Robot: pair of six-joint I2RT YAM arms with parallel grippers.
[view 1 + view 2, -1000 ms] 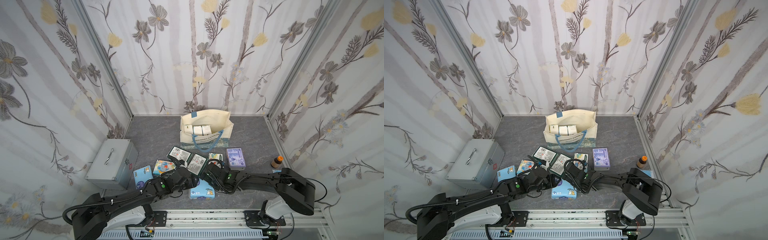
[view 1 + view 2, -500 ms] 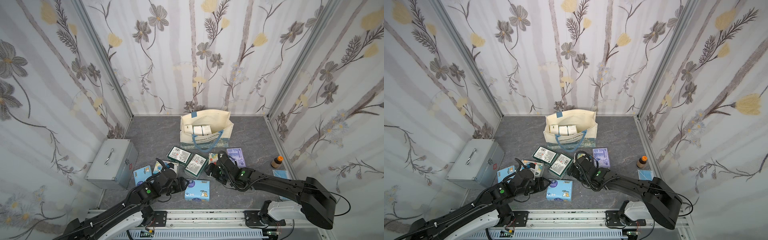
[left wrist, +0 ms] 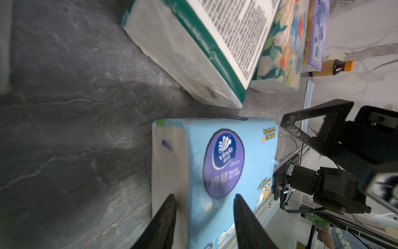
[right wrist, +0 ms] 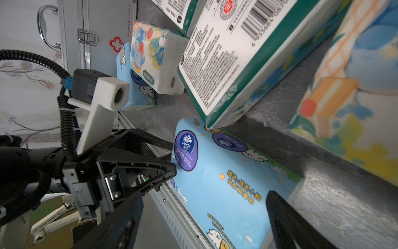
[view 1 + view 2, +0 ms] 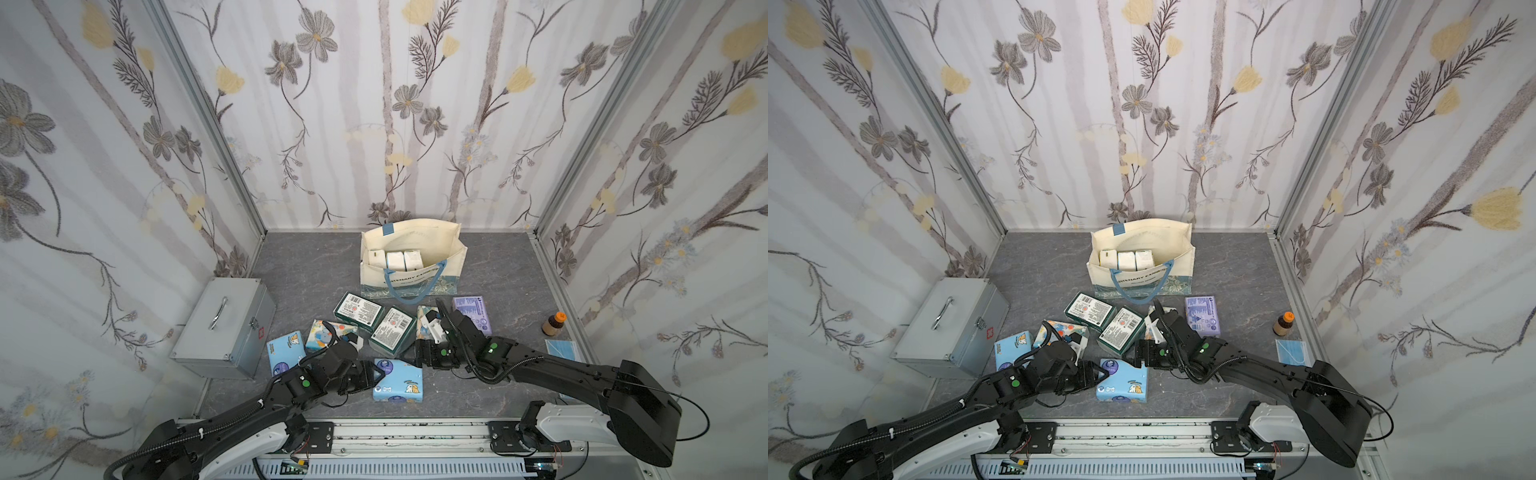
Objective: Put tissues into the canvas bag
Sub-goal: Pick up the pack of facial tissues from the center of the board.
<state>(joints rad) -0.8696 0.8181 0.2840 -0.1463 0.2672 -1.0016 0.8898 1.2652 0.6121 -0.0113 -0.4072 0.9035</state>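
Note:
A light blue tissue pack point(image 5: 399, 380) point(image 3: 215, 161) lies flat near the front rail. My left gripper point(image 5: 376, 374) point(image 3: 203, 196) has its narrowed jaws around that pack's left end, tips against the wrapper; whether they clamp it does not show. My right gripper point(image 5: 420, 360) point(image 4: 200, 207) stands wide open over the pack's far right corner. Behind them lie two dark green packs point(image 5: 357, 309) point(image 5: 392, 330), a lavender pack point(image 5: 471, 313) and an elephant-print pack point(image 5: 328, 334). The canvas bag point(image 5: 415, 282) point(image 5: 1142, 279) stands open at the back, with three white packs point(image 5: 395, 259) inside.
A silver metal case point(image 5: 224, 326) sits at the left, with another light blue pack point(image 5: 284, 353) beside it. A brown bottle point(image 5: 554, 324) and a flat blue mask packet point(image 5: 563, 349) are at the right wall. The metal rail point(image 5: 407, 432) runs along the front.
My left gripper drew back leftwards, then came to the light blue pack's left end and its jaws narrowed. My right gripper swung from the middle packs up over the pack's far corner.

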